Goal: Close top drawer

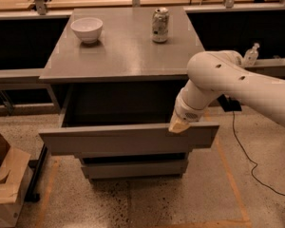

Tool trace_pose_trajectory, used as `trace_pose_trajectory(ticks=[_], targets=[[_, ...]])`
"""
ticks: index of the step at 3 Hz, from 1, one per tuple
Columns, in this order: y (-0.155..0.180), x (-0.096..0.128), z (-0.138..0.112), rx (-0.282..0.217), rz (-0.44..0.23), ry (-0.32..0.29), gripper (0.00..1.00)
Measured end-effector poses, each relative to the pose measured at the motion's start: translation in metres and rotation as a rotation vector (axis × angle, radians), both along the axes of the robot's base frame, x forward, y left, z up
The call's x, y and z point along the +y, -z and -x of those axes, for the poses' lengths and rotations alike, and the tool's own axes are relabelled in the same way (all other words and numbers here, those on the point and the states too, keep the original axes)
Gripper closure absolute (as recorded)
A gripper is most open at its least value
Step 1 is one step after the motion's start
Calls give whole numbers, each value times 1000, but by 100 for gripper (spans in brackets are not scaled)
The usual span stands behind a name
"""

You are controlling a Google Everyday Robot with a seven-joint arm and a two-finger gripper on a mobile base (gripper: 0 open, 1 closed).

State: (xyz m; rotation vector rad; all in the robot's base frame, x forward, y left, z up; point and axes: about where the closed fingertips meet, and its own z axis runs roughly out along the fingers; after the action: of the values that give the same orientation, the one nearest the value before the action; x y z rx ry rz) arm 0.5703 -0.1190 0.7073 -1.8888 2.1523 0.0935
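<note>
Lower centre of the frame, the top drawer (128, 139) is standing pulled out, its long, flat, matte-grey front running left to right. The tool (179, 125) is resting at that panel's upper edge, right of middle, seemingly touching it; whether it is clenched or released I cannot tell. The cabinet opening is lying just beyond, toward the upper frame, so the push should be going that way. Farther back, the smooth grey bench (128, 56) is carrying a round white bowl (87, 29) and a metal can (160, 25).
</note>
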Motion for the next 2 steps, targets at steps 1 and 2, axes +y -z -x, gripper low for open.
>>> trace_pose_trajectory(ticks=[1,2], targets=[[-4,0,0,-1,0,0,100],[-3,12,-70,-96,-21,-7,100]])
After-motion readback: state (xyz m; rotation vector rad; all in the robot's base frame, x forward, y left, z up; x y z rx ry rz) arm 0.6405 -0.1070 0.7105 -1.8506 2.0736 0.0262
